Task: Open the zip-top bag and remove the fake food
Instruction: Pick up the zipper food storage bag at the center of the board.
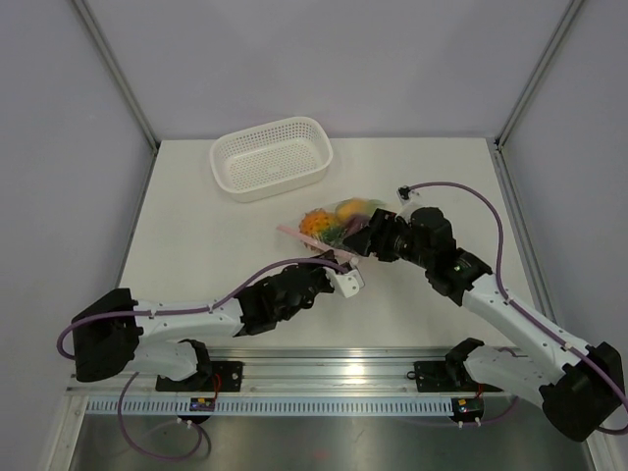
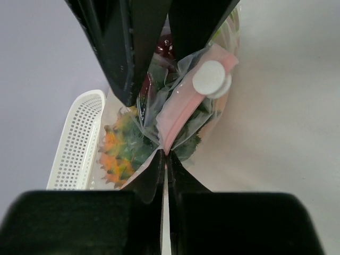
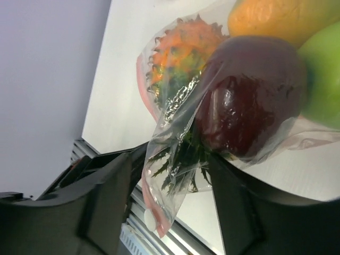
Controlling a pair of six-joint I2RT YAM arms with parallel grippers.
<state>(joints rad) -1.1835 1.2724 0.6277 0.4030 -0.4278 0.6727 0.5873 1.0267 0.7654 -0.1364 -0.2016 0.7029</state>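
**Left tool pinches the zip strip, right tool stands open around the film**

Your left tool (image 2: 164,154) is clamped shut on the pink zip strip (image 2: 183,109) of the zip-top bag (image 1: 339,221), which lies on the desk (image 1: 235,255) between both arms. The strip runs away from that tool, and its white slider (image 2: 211,78) sits farther along. Your right tool (image 3: 170,164) is open, with a finger on either side of the clear film, gripping nothing. The fake food is inside the bag: pineapple (image 3: 183,50), dark red piece (image 3: 249,101), orange (image 3: 276,18) and green apple (image 3: 324,79). No writing is legible.
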